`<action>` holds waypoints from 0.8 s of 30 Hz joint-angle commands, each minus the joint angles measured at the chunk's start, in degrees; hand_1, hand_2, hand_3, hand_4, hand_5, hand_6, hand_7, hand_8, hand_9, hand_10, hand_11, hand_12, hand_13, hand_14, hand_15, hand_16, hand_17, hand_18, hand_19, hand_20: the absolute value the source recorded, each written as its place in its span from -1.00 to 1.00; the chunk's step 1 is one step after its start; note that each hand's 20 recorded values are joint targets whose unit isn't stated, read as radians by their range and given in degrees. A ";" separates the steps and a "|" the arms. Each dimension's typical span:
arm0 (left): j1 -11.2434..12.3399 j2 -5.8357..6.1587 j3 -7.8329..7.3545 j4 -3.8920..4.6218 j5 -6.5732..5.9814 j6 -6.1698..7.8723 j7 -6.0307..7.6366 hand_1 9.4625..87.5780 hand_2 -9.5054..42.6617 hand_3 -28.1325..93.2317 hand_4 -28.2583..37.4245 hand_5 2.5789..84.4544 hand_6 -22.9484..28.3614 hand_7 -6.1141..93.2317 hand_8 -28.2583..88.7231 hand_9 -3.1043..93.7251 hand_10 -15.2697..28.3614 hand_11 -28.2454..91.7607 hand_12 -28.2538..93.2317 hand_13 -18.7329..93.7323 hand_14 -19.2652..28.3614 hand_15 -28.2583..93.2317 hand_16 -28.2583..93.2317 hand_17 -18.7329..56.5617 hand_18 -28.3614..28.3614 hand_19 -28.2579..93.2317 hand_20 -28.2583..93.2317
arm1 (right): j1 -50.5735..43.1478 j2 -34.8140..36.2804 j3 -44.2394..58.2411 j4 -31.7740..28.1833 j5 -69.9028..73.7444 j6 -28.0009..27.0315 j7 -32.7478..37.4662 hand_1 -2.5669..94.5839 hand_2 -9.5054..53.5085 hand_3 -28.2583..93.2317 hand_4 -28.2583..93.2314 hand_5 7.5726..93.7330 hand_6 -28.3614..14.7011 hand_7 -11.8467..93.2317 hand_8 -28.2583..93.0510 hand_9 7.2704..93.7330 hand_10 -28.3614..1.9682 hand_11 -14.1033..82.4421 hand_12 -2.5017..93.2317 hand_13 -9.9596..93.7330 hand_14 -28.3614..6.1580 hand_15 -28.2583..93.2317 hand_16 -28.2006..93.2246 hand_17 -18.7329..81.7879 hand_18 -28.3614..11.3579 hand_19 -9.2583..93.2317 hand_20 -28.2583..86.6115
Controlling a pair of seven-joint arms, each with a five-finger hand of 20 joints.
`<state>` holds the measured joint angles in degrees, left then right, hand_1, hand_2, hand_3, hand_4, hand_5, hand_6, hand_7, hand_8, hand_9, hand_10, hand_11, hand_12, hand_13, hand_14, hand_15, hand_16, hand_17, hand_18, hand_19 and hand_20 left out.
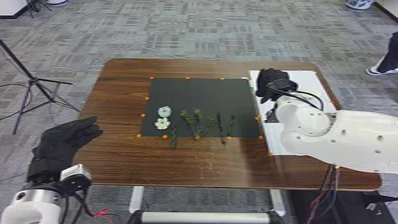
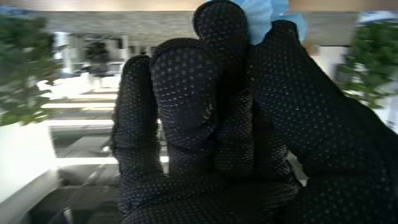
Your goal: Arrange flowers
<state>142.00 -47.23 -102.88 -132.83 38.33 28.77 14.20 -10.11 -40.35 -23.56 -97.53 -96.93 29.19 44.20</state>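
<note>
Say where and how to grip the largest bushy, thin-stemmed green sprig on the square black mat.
I'd pinch its narrow lower stem from above, on the robot's side: the branches fan out away from the robot and converge there.

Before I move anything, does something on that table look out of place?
Only slightly: a few green sprigs poke past the near edge of the black mat, while the two flower heads lie fully on it. Nothing looks spilled.
</note>
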 commanded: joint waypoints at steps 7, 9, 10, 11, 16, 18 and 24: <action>-1.55 -0.21 -0.26 0.09 1.39 -1.06 -2.18 -0.64 -0.66 0.91 -0.84 0.31 0.40 -0.56 -0.70 0.03 0.64 0.09 -0.33 -0.08 0.80 0.38 -0.68 -0.65 0.63 0.17 -0.31 | -0.48 -11.64 1.83 1.09 0.90 2.70 -0.11 0.22 -0.99 0.71 -1.00 0.59 0.37 -0.14 -0.67 0.91 0.55 -0.41 -0.16 0.71 0.44 0.42 -0.08 -0.02 -0.57 0.96 -0.50; -1.75 -0.05 -0.17 0.23 1.14 -0.96 -2.17 -0.64 -0.66 0.91 -0.84 0.31 0.40 -0.56 -0.70 0.03 0.64 0.09 -0.33 -0.08 0.80 0.38 -0.68 -0.65 0.63 0.17 -0.31 | -0.71 -13.42 1.90 1.67 1.30 2.80 0.02 0.22 -0.99 0.71 -1.00 0.59 0.37 -0.14 -0.67 0.91 0.55 -0.41 -0.15 0.71 0.43 0.42 -0.09 -0.02 -0.57 0.96 -0.50; -1.85 -0.01 -0.18 0.24 1.20 -1.08 -2.22 -0.64 -0.66 0.91 -0.84 0.31 0.40 -0.56 -0.70 0.03 0.64 0.09 -0.33 -0.08 0.80 0.38 -0.68 -0.65 0.63 0.17 -0.31 | -0.71 -14.37 1.73 2.13 1.23 2.90 0.23 0.22 -0.99 0.71 -1.00 0.59 0.37 -0.14 -0.67 0.91 0.55 -0.41 -0.16 0.71 0.43 0.42 -0.09 -0.02 -0.57 0.96 -0.50; -2.32 -0.08 -0.24 0.38 1.63 -1.53 -2.63 -0.64 -0.66 0.91 -0.84 0.31 0.40 -0.56 -0.70 0.03 0.64 0.09 -0.33 -0.08 0.80 0.38 -0.68 -0.65 0.63 0.17 -0.31 | -1.28 -14.95 2.43 2.59 0.90 2.63 0.39 0.22 -0.99 0.71 -1.00 0.59 0.37 -0.14 -0.67 0.91 0.55 -0.41 -0.16 0.71 0.44 0.42 -0.09 -0.02 -0.57 0.96 -0.50; -3.61 -0.15 -0.18 0.72 2.47 -2.44 -3.72 -0.64 -0.66 0.91 -0.84 0.31 0.40 -0.56 -0.70 0.03 0.64 0.10 -0.33 -0.08 0.80 0.38 -0.68 -0.65 0.63 0.17 -0.31 | -2.33 -17.56 3.49 4.13 2.20 2.50 0.56 0.22 -0.99 0.71 -1.00 0.59 0.37 -0.14 -0.67 0.91 0.55 -0.41 -0.16 0.70 0.43 0.42 -0.09 -0.02 -0.57 0.96 -0.50; -4.24 -0.29 -0.11 0.91 2.76 -2.98 -4.27 -0.64 -0.66 0.91 -0.84 0.31 0.40 -0.56 -0.70 0.03 0.64 0.09 -0.33 -0.08 0.80 0.38 -0.68 -0.65 0.63 0.17 -0.31 | -2.52 -18.50 3.55 4.66 2.52 2.51 0.79 0.22 -0.99 0.71 -1.00 0.59 0.37 -0.15 -0.67 0.91 0.55 -0.41 -0.16 0.70 0.43 0.42 -0.09 -0.02 -0.56 0.96 -0.50; -5.91 -0.84 0.59 1.39 3.59 -4.00 -5.48 -0.64 -0.66 0.91 -0.84 0.31 0.40 -0.56 -0.70 0.03 0.64 0.09 -0.33 -0.08 0.80 0.38 -0.68 -0.65 0.63 0.17 -0.31 | -4.60 -21.51 5.26 6.74 3.14 2.22 1.38 0.22 -0.99 0.71 -1.00 0.59 0.37 -0.15 -0.67 0.91 0.54 -0.41 -0.16 0.70 0.42 0.42 -0.09 -0.03 -0.57 0.96 -0.50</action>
<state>137.63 -47.19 -102.78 -131.72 40.81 26.41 10.37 -13.01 -58.29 -20.32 -92.50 -93.94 31.12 44.91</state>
